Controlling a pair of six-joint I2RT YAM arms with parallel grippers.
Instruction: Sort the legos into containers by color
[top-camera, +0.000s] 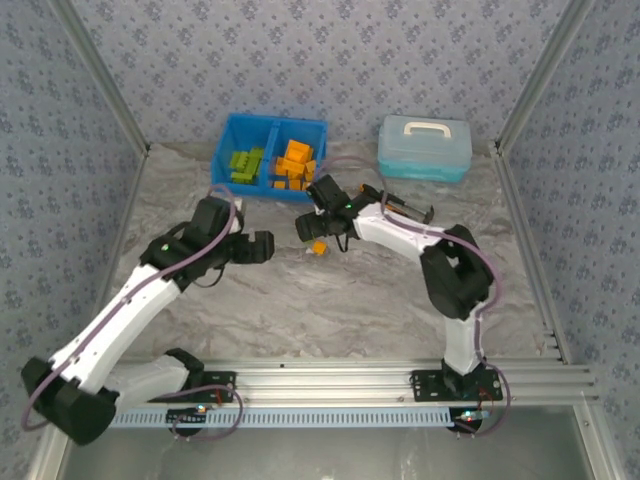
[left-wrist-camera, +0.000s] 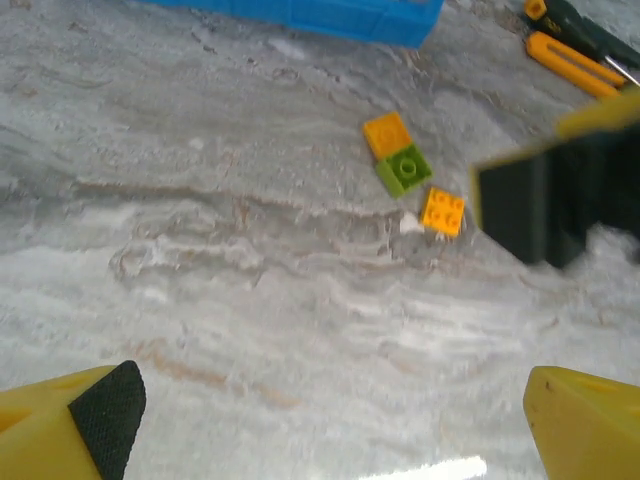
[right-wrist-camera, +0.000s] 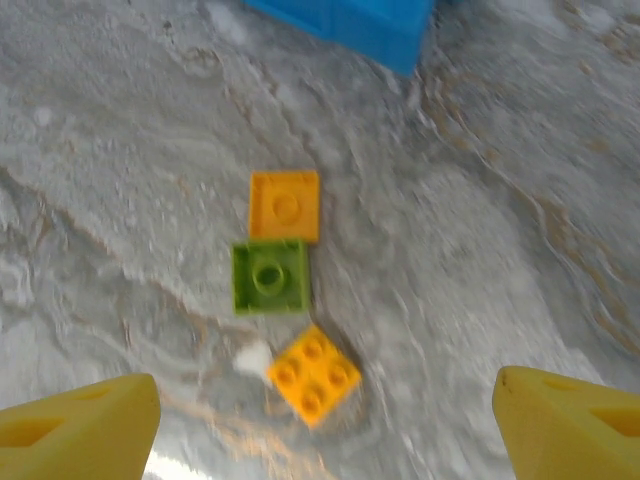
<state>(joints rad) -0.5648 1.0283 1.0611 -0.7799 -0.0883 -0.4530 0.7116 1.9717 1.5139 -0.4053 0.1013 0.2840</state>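
Gray table (right-wrist-camera: 120, 150) has three legos (right-wrist-camera: 269, 277), two orange, one green, near the blue bin (right-wrist-camera: 350, 25); right gripper (right-wrist-camera: 325, 420) and left gripper (left-wrist-camera: 330, 420) are both spread wide

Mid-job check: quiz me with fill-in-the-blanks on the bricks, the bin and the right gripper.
___ loose bricks lie on the table.
The green brick lies between two ___ bricks.
In the blue bin, green bricks fill the ___ compartment.
The right gripper has its fingers ___.
Missing: three; orange; left; open.

Bare table (right-wrist-camera: 480, 300) around three loose bricks (right-wrist-camera: 269, 277); blue bin (right-wrist-camera: 350, 22) near beyond, hand tools (left-wrist-camera: 575, 62) alongside.
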